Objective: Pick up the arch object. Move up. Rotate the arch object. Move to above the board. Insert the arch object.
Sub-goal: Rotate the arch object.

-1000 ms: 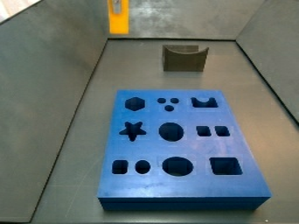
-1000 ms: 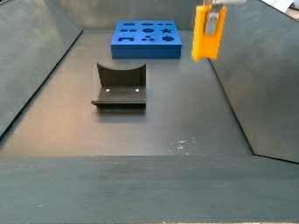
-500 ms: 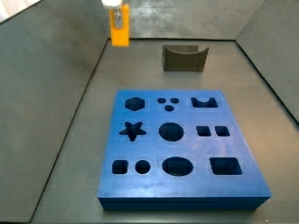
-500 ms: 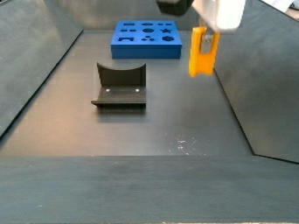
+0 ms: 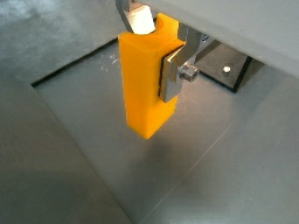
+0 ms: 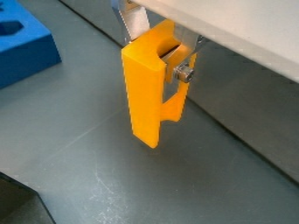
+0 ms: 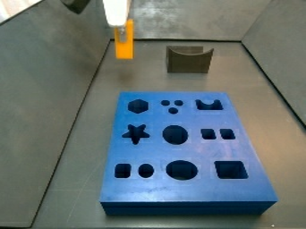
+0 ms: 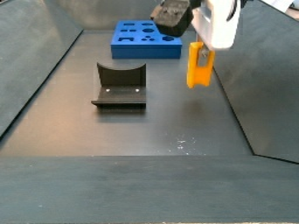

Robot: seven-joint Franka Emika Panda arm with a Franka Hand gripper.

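silver finger plates [image 5: 184,72] with dark pads are clamped on the upper end of the arch object [image 5: 149,79], which hangs upright below them in both wrist views [image 6: 149,94]. gripper [image 8: 205,45] sits high above the grey floor, near the right-hand wall in a side view; arch object [image 8: 200,66] is clear of the floor. board [image 8: 147,39] lies flat well behind it. in a side view, board [image 7: 185,156] fills the foreground, arch object [image 7: 123,42] far beyond it. fixture [image 8: 119,86] stands apart on the floor.
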